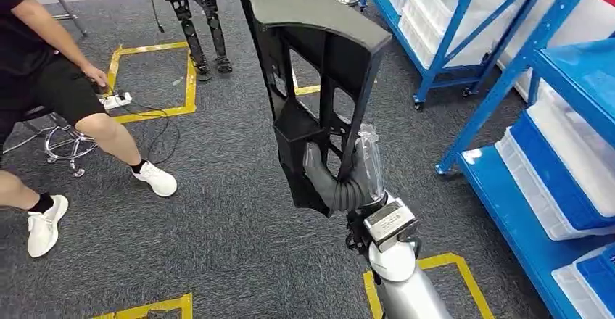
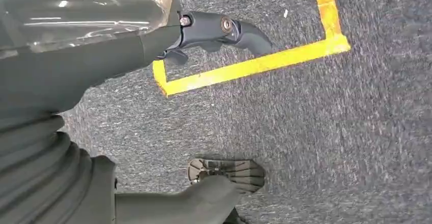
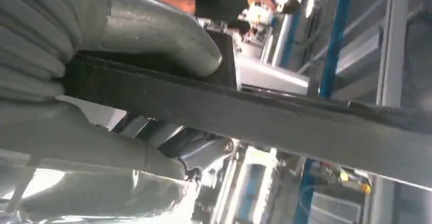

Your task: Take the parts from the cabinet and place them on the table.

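A large black plastic part (image 1: 319, 80), a long ribbed moulding with open windows along its length, is held up in the air in front of the robot, well above the grey carpet (image 1: 217, 217). It is gripped near its lower end by the right hand (image 1: 344, 174), so that most of its length stands up and away from the hand, tilted towards the top of the head view. This grip is judged to be a carrying hold: the part is kept off the floor and away from the body while it is taken towards a table, which cannot be seen.

In the right wrist view a flat black bar of the part (image 3: 265, 117) is seen clamped between the thick grey thumb (image 3: 163, 35) on one face and the fingers (image 3: 102, 147) on the other, with the bar running out past them. In the head view the fingers are closed on the part's side wall, with the wall between them.

The left hand (image 2: 76, 56) hangs down over the carpet, with one dark finger (image 2: 224, 30) stretched out and nothing seen in it; whether its other fingers are apart cannot be told.

Blue shelving (image 1: 537, 80) with white and blue bins (image 1: 558, 167) stands on the right. Yellow floor tape (image 1: 152, 80) marks out boxes on the carpet, and a seated person (image 1: 51, 80) is on the left
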Controlling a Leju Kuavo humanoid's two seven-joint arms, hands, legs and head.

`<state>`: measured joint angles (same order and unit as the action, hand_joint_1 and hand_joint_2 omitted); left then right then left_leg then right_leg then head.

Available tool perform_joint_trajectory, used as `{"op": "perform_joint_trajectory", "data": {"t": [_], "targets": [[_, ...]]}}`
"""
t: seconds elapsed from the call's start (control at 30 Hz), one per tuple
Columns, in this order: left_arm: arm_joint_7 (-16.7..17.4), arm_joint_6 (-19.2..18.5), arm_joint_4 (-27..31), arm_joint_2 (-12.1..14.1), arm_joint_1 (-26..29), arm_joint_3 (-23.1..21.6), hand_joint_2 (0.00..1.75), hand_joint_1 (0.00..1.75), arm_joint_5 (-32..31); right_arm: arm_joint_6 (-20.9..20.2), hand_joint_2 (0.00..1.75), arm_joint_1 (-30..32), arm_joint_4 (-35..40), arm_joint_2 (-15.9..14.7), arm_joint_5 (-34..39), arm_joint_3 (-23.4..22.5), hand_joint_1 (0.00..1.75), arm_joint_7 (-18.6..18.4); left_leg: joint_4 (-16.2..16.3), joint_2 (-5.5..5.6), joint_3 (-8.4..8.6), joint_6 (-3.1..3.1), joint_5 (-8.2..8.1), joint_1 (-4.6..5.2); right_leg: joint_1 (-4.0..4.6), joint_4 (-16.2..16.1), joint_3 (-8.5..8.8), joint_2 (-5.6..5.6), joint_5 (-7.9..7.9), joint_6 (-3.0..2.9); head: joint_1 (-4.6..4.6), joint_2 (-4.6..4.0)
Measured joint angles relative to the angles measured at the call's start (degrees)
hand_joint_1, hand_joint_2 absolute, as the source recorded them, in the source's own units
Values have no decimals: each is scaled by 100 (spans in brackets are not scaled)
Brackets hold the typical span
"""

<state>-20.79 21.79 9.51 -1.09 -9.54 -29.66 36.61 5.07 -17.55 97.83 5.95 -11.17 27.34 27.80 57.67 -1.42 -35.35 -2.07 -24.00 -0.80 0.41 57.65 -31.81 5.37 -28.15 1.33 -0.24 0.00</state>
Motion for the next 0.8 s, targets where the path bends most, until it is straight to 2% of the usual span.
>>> {"op": "perform_joint_trajectory", "data": {"t": [0.03,0.07,0.13,0.17,0.2,0.23,0.27,0.3,0.33,0.37,0.4,0.47,0.5,0.53,0.57,0.63,0.67,0.7,0.73,0.77,0.8], "targets": [[-24,9,2,-20,10,17,175,0,9,-4,175,-1,0,9,0,-4,175,-4,-8,55,5,-14,4,19,-44,171,-30,-261,-101,-9,2,-2],[-33,9,2,-17,9,22,175,0,11,-4,175,-2,2,9,2,-13,175,4,-6,100,2,-61,15,16,-46,528,-199,-409,-287,-56,2,0],[-74,20,2,-17,5,33,175,0,35,-6,175,43,0,-6,9,-37,175,2,-4,243,-15,-78,17,19,-59,1514,-696,-487,-667,-106,26,-2],[-85,20,2,-24,24,52,175,0,48,-6,175,81,0,-24,13,-48,175,7,-3,326,-17,-78,18,20,-59,1882,-899,-507,-753,-85,28,-2],[-85,20,2,-33,47,59,175,0,52,-9,175,118,0,-35,15,-48,175,13,-2,399,-14,-78,18,20,-59,1894,-932,-516,-694,-48,26,-2],[-87,22,2,-35,68,61,175,0,52,-9,175,141,0,-44,15,-48,175,24,2,472,-8,-76,18,20,-60,1652,-829,-523,-540,6,31,-2],[-87,22,2,-39,80,61,175,0,52,-11,175,148,0,-48,15,-50,175,35,6,542,-4,-74,19,20,-62,1202,-624,-549,-329,63,26,-2],[-87,28,2,-46,84,63,175,0,50,-11,175,148,4,-48,15,-59,175,57,14,617,1,-67,19,19,-93,593,-345,-619,-88,109,28,0],[-90,35,2,-48,86,65,175,0,50,-15,175,149,4,-48,15,-72,175,74,19,676,-14,-45,19,19,-136,139,-146,-851,56,127,33,-2],[-90,39,2,-48,83,68,175,0,50,-17,175,165,18,-48,15,-81,175,88,77,739,-31,-4,-9,64,-126,31,-93,-870,98,68,11,0],[-103,44,2,-52,98,72,175,0,50,-22,175,181,24,-55,15,-85,175,90,59,767,-51,31,-3,54,-120,35,-96,-805,97,34,13,-2],[-100,48,2,-52,160,76,175,0,50,-24,175,187,31,-52,17,-90,175,94,29,831,-61,109,19,6,-83,43,-90,-746,113,-45,18,-2],[-100,52,0,-46,174,92,175,0,50,-28,175,186,35,-50,15,-90,175,94,95,781,-83,135,-12,-5,-160,-19,-67,-689,156,-109,15,-2],[-103,55,0,-57,179,111,175,0,50,-35,175,191,37,-37,15,-92,175,94,242,487,-153,149,-119,21,-150,-22,-51,-642,155,-146,0,-2],[-103,55,2,-63,173,114,175,0,50,-42,175,194,48,-37,15,-96,175,98,533,317,-291,170,-315,18,-137,-22,-47,-587,152,-193,-29,-2],[-100,22,2,-66,167,116,175,0,46,-48,175,208,50,-37,15,-103,175,96,1383,203,-706,211,-731,-8,-92,-19,-45,-466,135,-219,-20,-2],[-98,-31,2,-66,181,116,175,0,39,-57,175,220,50,-37,15,-105,175,96,1753,184,-892,230,-846,-15,-78,-18,-48,-396,128,-227,-26,-2],[-98,-61,2,-61,205,116,175,0,22,-61,175,231,50,-37,15,-105,175,96,1821,177,-927,238,-809,-26,-73,-18,-45,-336,123,-230,-22,-2],[-100,-83,2,-52,231,116,175,0,4,-70,175,232,50,-37,18,-105,175,96,1629,158,-830,239,-666,-34,-66,-16,-45,-282,115,-238,-22,-2],[-100,-92,2,-48,257,116,175,0,0,-85,175,231,48,-37,20,-105,175,96,1259,130,-636,233,-470,-36,-65,-15,-41,-233,111,-238,-31,-2],[-109,-96,0,-35,269,116,175,0,-2,-96,175,229,50,-37,26,-105,175,96,774,60,-369,221,-251,-36,-64,-13,-30,-194,96,-223,-22,-2]]}}
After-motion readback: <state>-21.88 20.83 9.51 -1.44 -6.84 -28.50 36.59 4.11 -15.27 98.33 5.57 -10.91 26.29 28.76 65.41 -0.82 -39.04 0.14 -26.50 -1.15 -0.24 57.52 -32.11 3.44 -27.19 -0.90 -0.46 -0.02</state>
